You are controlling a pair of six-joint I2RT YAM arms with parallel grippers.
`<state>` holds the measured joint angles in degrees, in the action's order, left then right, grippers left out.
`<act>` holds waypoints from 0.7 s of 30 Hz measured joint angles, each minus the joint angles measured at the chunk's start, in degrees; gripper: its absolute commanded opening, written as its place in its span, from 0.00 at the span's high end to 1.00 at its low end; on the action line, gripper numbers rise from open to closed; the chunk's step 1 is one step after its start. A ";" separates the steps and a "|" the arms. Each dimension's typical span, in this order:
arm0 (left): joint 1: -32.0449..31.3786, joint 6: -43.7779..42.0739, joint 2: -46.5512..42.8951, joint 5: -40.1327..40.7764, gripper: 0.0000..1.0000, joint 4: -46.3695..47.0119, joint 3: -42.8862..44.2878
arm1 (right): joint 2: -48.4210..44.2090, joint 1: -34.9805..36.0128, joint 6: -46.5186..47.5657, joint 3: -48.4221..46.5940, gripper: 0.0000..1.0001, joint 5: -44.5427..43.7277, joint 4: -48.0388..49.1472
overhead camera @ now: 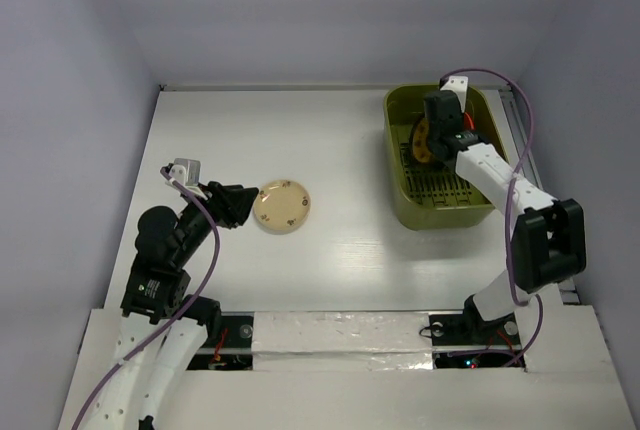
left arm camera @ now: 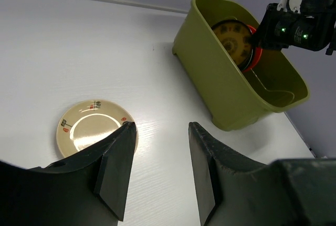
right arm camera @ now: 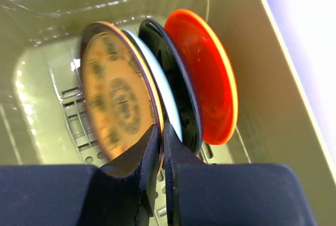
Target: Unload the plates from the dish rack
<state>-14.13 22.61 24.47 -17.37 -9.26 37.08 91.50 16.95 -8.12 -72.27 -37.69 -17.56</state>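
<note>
The olive-green dish rack (overhead camera: 400, 200) stands at the right of the table. In it four plates stand on edge: yellow-orange with dark pattern (right arm camera: 113, 105), pale blue-white, black (right arm camera: 173, 73) and orange-red (right arm camera: 205, 73). My right gripper (right arm camera: 161, 129) reaches into the rack and is shut on the lower rim of the yellow-orange plate (overhead camera: 420, 145), which looks blurred. The cream spotted plate (overhead camera: 281, 206) lies flat on the table at left centre. My left gripper (overhead camera: 243, 206) is open and empty just left of it, and in the left wrist view (left arm camera: 160, 126) one fingertip overlaps the plate's edge (left arm camera: 89, 129).
The rack (left arm camera: 220, 84) shows in the left wrist view with the right gripper (left arm camera: 262, 34) over it. Grey walls enclose the table on three sides. A taped strip (overhead camera: 340, 335) runs along the near edge between the arm bases.
</note>
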 measured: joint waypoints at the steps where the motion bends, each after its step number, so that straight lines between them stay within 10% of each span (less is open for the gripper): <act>1: 0.00 0.00 -0.02 0.00 0.58 0.00 0.00 | -0.55 0.09 0.26 0.00 1.00 0.02 0.00; 21: 0.00 -0.02 -0.33 0.00 0.58 0.00 0.00 | -13.46 7.54 0.96 -3.06 1.00 1.57 -2.29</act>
<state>-14.13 22.59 24.14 -17.37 -9.26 37.08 78.04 24.49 -7.16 -75.33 -36.12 -19.86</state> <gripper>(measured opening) 0.415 0.101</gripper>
